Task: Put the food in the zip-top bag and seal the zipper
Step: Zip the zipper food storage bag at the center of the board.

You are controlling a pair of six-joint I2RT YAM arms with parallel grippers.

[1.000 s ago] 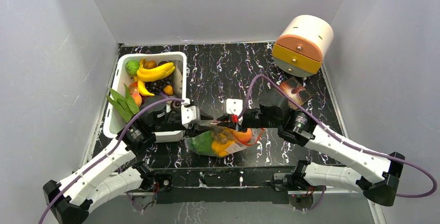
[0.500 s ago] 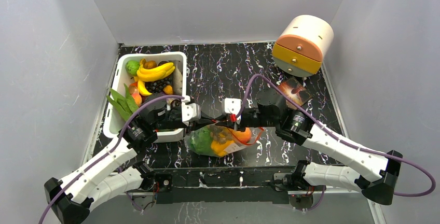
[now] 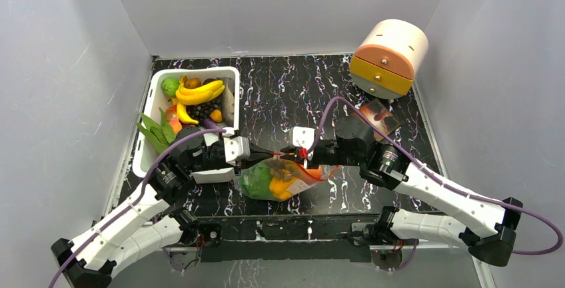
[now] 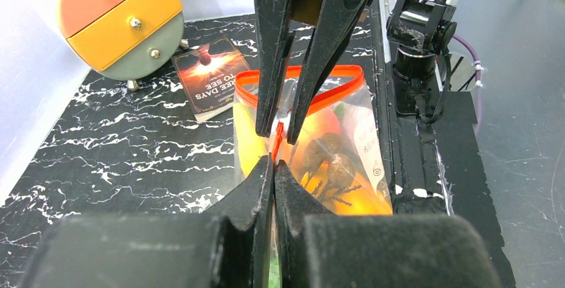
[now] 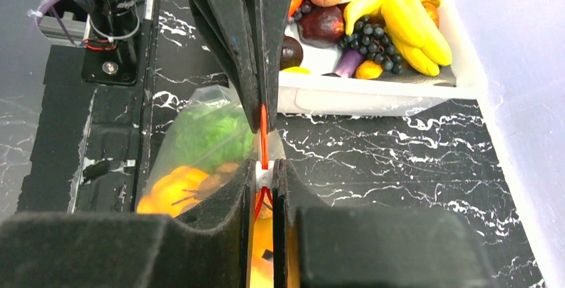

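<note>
The zip-top bag (image 3: 283,180) hangs near the table's front edge with green lettuce (image 3: 255,181) and orange pieces inside. Its red-orange zipper (image 4: 333,73) is lifted between the two grippers, which meet tip to tip above it. My left gripper (image 3: 270,154) (image 4: 274,163) is shut on the bag's mouth edge at the zipper. My right gripper (image 3: 285,155) (image 5: 264,171) is shut on the zipper's small white slider. More food, with yellow bananas (image 3: 198,93) (image 5: 413,25), sits in the white tub (image 3: 193,71).
The tub stands at the back left, green leaves (image 3: 156,135) hanging over its side. A round orange-and-yellow drawer unit (image 3: 390,58) leans at the back right, with a dark printed packet (image 3: 378,116) lying in front of it. Both arm bases line the near edge.
My left gripper has closed on the bag's mouth edge and risen slightly. The right gripper has kept its hold on the slider, and the bag's mouth is now held between them.
</note>
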